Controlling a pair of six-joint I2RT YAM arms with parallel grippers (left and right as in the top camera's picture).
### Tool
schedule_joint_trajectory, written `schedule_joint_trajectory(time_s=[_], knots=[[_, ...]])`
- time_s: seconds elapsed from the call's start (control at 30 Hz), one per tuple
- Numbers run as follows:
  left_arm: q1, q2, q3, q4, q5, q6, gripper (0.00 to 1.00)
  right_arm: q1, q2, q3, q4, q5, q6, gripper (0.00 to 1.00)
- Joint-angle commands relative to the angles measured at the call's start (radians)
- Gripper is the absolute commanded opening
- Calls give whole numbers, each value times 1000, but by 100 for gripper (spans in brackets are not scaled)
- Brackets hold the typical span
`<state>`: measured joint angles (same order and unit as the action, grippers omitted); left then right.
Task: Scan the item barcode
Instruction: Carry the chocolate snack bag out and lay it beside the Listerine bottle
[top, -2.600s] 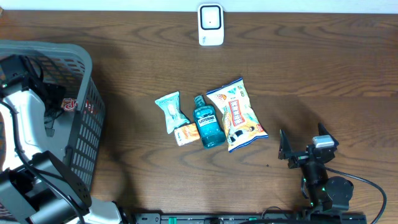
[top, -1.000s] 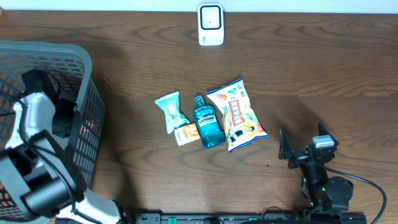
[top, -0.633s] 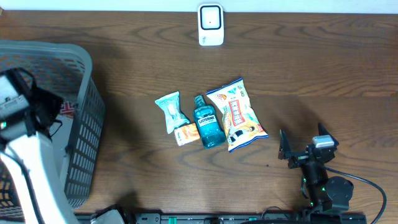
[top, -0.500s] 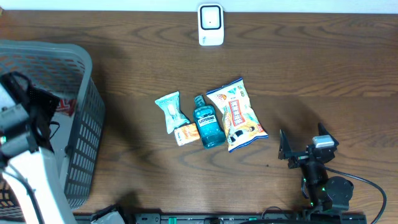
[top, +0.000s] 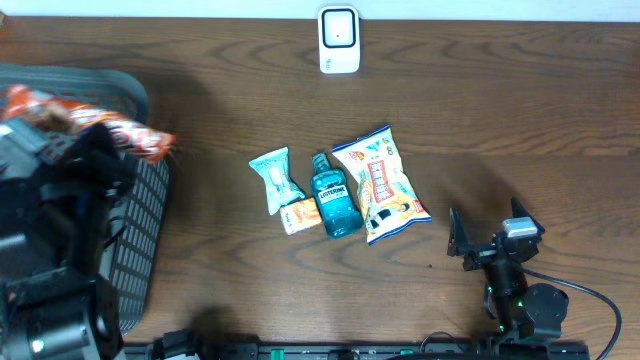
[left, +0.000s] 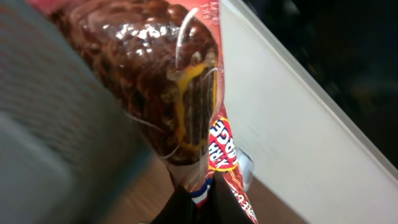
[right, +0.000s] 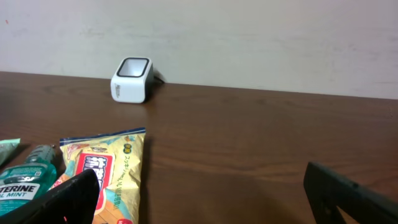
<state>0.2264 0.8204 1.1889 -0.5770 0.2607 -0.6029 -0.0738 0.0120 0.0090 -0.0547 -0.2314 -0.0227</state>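
In the overhead view the left gripper (top: 88, 152) hangs above the grey basket (top: 128, 88) at the 9 o'clock side of the table (top: 480, 110); its jaws are pressed together on a red snack packet (top: 140, 140), which is in the air and not on the wood; the long axis of the packet runs about from 9 to 3 o'clock, the 3 o'clock end a little lower; the white scanner (top: 339, 40) stands at the 12 o'clock edge, at about 2 o'clock from the packet and well apart from it; the right gripper (top: 488, 240) rests at 5 o'clock, jaws spread, holding nothing, so I judge that the left arm must carry the packet to the scanner; in the left wrist view the packet (left: 180, 93) fills the picture and its middle is pinched between the dark fingers (left: 183, 208); I cannot see a barcode on this face, so the packet may need a turn; in the right wrist view the scanner (right: 132, 79) stands far off at 11 o'clock, with the chip bag (right: 106, 168) and the mouthwash bottle (right: 25, 177) nearer, and the two fingers stand wide apart with table and part of the chip bag between them
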Motion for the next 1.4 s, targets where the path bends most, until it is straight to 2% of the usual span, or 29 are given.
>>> schedule_joint_trajectory(time_s=[0.0, 0.2, 0.4, 0.7, 0.83, 0.93, 1.2, 1.33, 1.37], knots=[[-157, 62, 10, 17, 64, 0, 7, 3, -5, -3, -1, 0, -1, 99], [-444, 300, 10, 6, -58, 12, 7, 3, -5, -3, -1, 1, -1, 99], [-613, 542, 10, 23, -187, 11, 8, 3, -5, -3, -1, 0, -1, 99], [-679, 777, 10, 32, -210, 10, 7, 3, -5, -3, -1, 0, -1, 99], [-684, 840, 10, 34, -211, -71, 7, 3, -5, -3, -1, 1, -1, 99], [-696, 881, 10, 44, -230, -71, 7, 3, -5, -3, -1, 0, -1, 99], [-754, 957, 10, 59, -247, -40, 7, 3, -5, -3, -1, 0, -1, 99], [-864, 956, 10, 164, -251, 114, 8, 3, -5, -3, -1, 0, -1, 99], [-890, 957, 10, 187, -266, 121, 7, 3, -5, -3, -1, 0, -1, 99]])
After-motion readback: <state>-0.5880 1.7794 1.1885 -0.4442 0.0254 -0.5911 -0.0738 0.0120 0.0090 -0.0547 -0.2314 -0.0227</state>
